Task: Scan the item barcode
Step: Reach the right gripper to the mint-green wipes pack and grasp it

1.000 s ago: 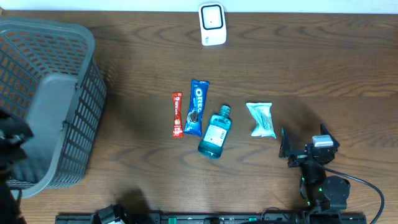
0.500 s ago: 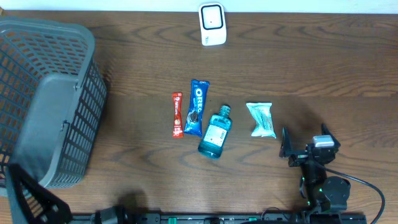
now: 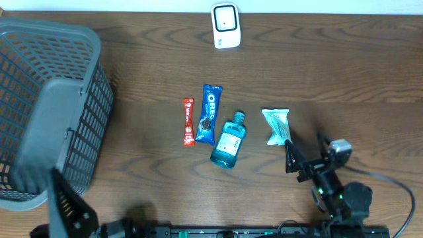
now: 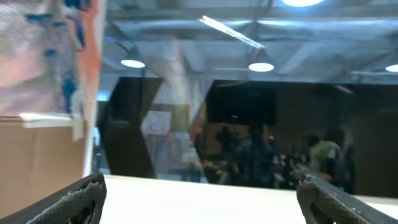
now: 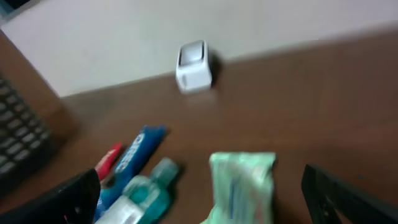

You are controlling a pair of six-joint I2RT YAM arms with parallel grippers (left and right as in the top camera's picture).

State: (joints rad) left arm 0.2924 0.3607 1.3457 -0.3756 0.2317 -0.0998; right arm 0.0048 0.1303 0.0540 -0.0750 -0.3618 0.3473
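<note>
The brown wooden table (image 3: 344, 73) fills the overhead view; a big grey mesh basket (image 3: 92, 132) stands at its left end, tipped so that its mouth faces the left edge; the right gripper (image 3: 305, 155) hovers over the right side of the table with its jaws spread wide and nothing between them, just beside the green tissue pack (image 3: 277, 126); the left gripper (image 4: 202, 202) is likewise wide apart and empty, its camera aimed up at ceiling lights; at mid-table a blue mouthwash bottle (image 3: 229, 142) lies on its side, touching the blue Oreo pack (image 3: 209, 114), with a slim red sachet (image 3: 188, 121) just left of that; the white barcode scanner (image 3: 225, 25) stands at the far edge, well apart from them.
</note>
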